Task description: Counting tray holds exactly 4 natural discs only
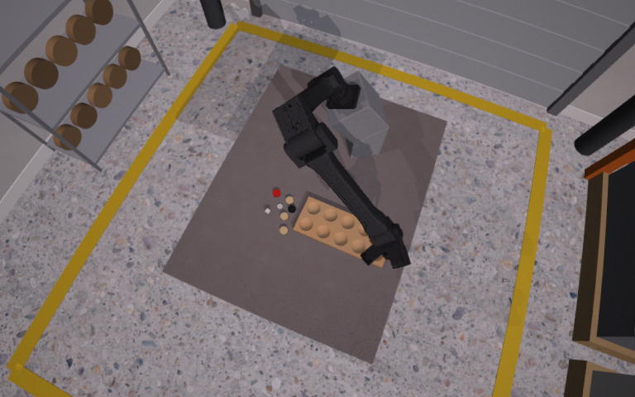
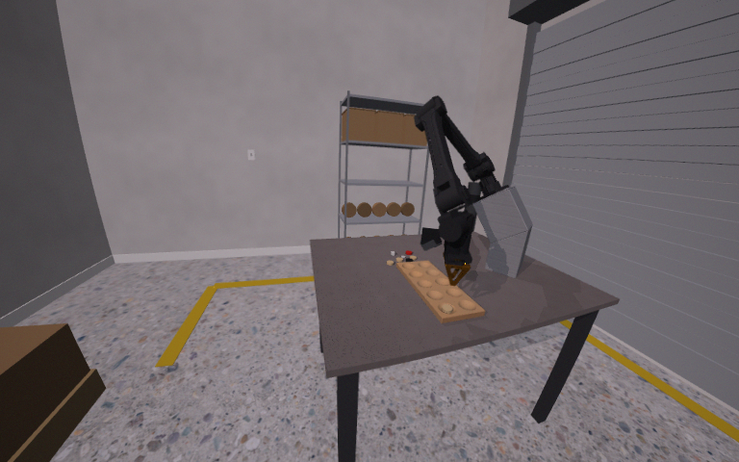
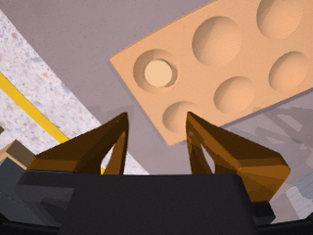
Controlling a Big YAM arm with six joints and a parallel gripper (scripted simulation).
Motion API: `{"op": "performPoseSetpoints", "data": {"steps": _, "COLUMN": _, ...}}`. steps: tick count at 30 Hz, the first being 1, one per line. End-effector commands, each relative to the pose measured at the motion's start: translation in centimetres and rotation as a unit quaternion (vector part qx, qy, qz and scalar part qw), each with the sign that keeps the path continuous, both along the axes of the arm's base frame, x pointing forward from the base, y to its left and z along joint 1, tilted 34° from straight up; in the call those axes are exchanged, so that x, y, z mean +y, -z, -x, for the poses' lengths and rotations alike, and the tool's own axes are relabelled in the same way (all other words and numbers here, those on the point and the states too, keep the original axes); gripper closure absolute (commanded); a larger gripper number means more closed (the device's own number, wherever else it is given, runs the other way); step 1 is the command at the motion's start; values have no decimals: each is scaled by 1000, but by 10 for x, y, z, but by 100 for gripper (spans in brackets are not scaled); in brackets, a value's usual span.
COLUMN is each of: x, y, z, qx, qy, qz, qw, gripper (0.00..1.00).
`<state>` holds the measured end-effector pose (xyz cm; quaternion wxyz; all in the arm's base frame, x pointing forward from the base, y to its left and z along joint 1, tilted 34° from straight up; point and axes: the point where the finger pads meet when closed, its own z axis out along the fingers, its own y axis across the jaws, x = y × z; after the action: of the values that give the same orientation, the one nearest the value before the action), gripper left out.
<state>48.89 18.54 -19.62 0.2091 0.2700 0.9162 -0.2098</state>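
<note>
The wooden tray (image 1: 318, 218) (image 2: 463, 315) (image 3: 196, 80) lies flat, with two rows of round pockets. One natural disc (image 2: 445, 308) (image 3: 157, 73) lies in a corner pocket at its near end in the exterior view. The other pockets that show look empty; the arm covers some in the top view. My gripper (image 2: 455, 283) (image 3: 156, 118) is open and empty above the tray's end, beside that disc. Three loose natural discs, one upper (image 1: 289, 199) (image 2: 413, 257), one middle (image 1: 284, 215) (image 2: 399, 260) and one lower (image 1: 284, 230) (image 2: 390, 262), lie off the tray's far end.
Among the loose discs lie a black disc (image 1: 291, 208), a red disc (image 1: 276, 193), a small white piece (image 1: 279, 206) and a white cube (image 1: 267, 210) (image 2: 393, 253). A grey faceted block (image 1: 360, 121) (image 2: 506, 228) stands by the arm's base.
</note>
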Motion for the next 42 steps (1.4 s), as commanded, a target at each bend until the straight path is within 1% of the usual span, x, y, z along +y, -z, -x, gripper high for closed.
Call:
{"op": "performPoseSetpoints", "data": {"steps": 1, "x": 19, "y": -23, "z": -16, "qx": -28, "qy": -1, "qz": -16, "qw": 999, "gripper": 55}}
{"op": "performPoseSetpoints", "data": {"steps": 3, "x": 19, "y": -23, "z": -16, "qx": -28, "qy": -1, "qz": -16, "qw": 999, "gripper": 55}}
{"op": "performPoseSetpoints", "data": {"steps": 4, "x": 17, "y": -18, "z": -14, "qx": -24, "qy": -1, "qz": -13, "qw": 1000, "gripper": 55}}
{"op": "performPoseSetpoints", "data": {"steps": 6, "x": 17, "y": -16, "z": -12, "qx": -22, "qy": -2, "qz": -12, "qw": 1000, "gripper": 55}}
{"op": "performPoseSetpoints", "data": {"steps": 41, "x": 17, "y": -16, "z": -12, "qx": -22, "qy": -2, "qz": -12, "qw": 1000, "gripper": 55}}
{"op": "performPoseSetpoints", "data": {"steps": 42, "x": 12, "y": -12, "z": -11, "qx": -16, "qy": -4, "qz": -9, "qw": 1000, "gripper": 55}}
